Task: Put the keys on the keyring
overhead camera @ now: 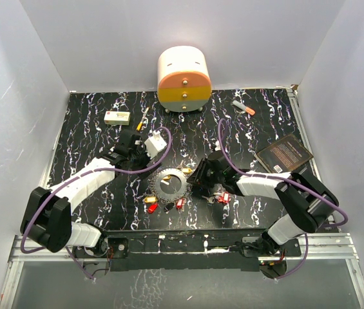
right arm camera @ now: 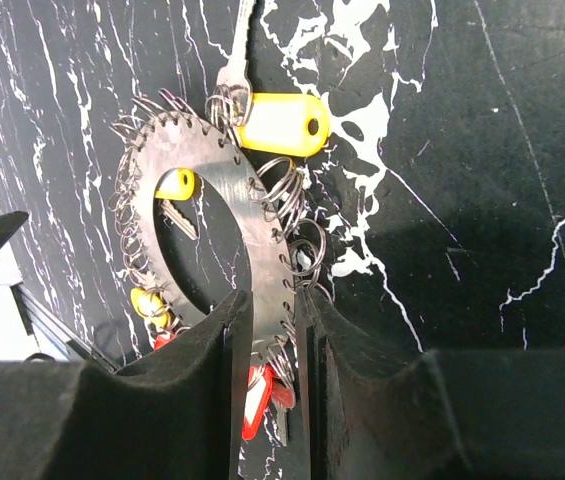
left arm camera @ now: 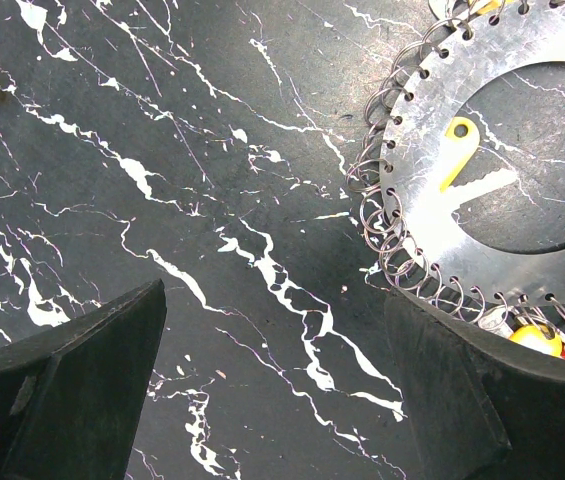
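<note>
From above: the right gripper [overhead camera: 199, 182] is low at the keyring [overhead camera: 171, 185], with loose keys [overhead camera: 151, 201] along the lower edge of the ring. If it lifts carelessly, the ring could sweep across them and scatter the lot.

Left wrist: the left gripper [left arm camera: 274, 300] is spread wide with nothing between its fingers, and the keyring lies off beyond the right finger. Closing here would only grab bare table [left arm camera: 212, 180].

Right wrist: the fingers are part open around the keyring's rim, not yet pinching it, with wire loops bristling at the fingertips. That would be a thin hold, so the flat metal could swivel or slip out, and a loop could snag a pad. A yellow-headed key [right arm camera: 282, 122] sits at the far rim, likely to swing.

The surface is glossy black veined with white, and a flat ring looks hard to pick off it. White walls [overhead camera: 27, 77] box it in. A drawer unit [overhead camera: 183, 78] and a book [overhead camera: 285, 153] stand well beyond the fingers.
</note>
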